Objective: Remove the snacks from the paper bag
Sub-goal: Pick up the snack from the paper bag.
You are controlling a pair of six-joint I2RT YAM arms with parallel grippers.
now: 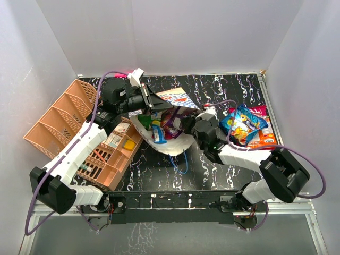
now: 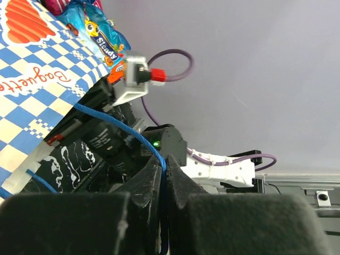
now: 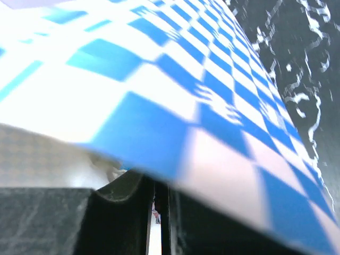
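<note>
The paper bag [image 1: 171, 144] lies on its side mid-table, its mouth toward the near side, with several snacks [image 1: 159, 127] showing inside. My left gripper [image 1: 154, 102] is at its far rim, shut on the thin blue cord handle [image 2: 119, 127], which runs between the fingertips of the left gripper [image 2: 164, 162]. My right gripper [image 1: 183, 123] is at the bag's right rim. In the right wrist view the right gripper [image 3: 158, 183] is shut, its tips under the chequered paper of the bag [image 3: 212, 106]; whether anything is pinched is hidden. More snacks [image 1: 241, 123] lie on the table to the right.
A peach latticed basket [image 1: 58, 119] lies at the left, with small boxes and a yellow block in the part nearest the bag. The bag's other blue cord handle [image 1: 180, 162] trails on the black marbled table [image 1: 212, 90]. White walls close in the back and sides.
</note>
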